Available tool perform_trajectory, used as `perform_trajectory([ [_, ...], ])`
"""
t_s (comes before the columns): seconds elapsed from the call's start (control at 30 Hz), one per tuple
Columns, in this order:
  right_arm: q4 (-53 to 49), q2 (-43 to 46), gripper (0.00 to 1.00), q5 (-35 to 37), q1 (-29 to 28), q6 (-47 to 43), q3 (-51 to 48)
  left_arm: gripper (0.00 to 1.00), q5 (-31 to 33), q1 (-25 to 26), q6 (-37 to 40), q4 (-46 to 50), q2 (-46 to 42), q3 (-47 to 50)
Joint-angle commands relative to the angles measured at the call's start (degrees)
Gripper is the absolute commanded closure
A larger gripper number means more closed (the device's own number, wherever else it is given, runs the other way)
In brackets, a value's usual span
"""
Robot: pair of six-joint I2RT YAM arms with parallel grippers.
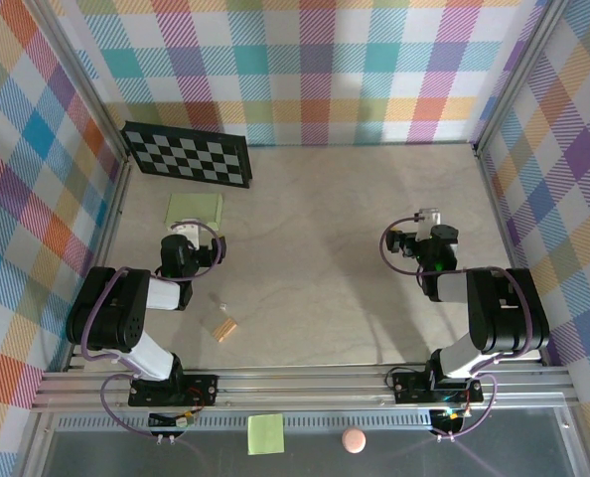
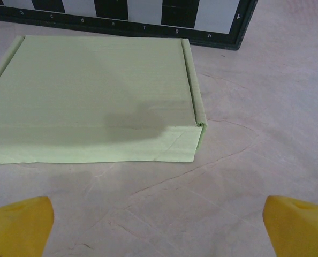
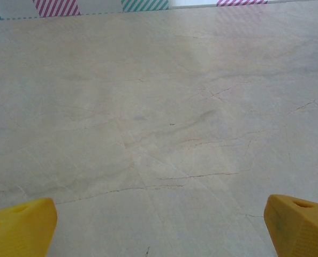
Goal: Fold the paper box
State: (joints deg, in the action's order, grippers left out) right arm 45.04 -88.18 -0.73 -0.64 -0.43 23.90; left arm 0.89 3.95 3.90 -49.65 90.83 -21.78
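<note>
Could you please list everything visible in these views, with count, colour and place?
paper box: one, pale lime green, lying far left
checkerboard: one, black and white, just behind the paper box
tan block: one, tan, left of centre, near side
sticky note: one, yellow-green, near edge, centre
pink round thing: one, pink, right of the sticky note
table: one, beige, marbled
left hand: one, yellow fingertips, open, empty, facing the paper box
right hand: one, yellow fingertips, open, empty, over bare table
</note>
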Motion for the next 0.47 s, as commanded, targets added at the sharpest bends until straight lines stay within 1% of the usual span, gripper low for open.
perform_trajectory([
  [0.0,2.38,0.0,0.01,-1.01,0.39,0.95,-0.08,0.0,0.8,-0.17,-0.5,-1.09,0.13,-1.42],
  [0.17,2.42,-0.02,0.01,-1.01,0.38,0.86,-0.09,0.0,2.35,-0.24,-1.25,-0.29,0.15,-1.86],
  [0.37,2.45,-0.24,0.01,-1.01,0.38,0.95,-0.01,0.0,2.37,-0.21,-1.24,-0.27,0.21,-1.87],
  [0.4,3.62,0.38,0.01,-0.27,0.38,1.1,-1.01,0.0,2.37,-0.25,-1.21,-0.33,0.19,-1.86],
  [0.43,7.35,0.93,0.01,0.3,0.36,1.33,-3.2,0.0,2.41,-0.25,-1.23,-0.4,0.21,-1.8],
])
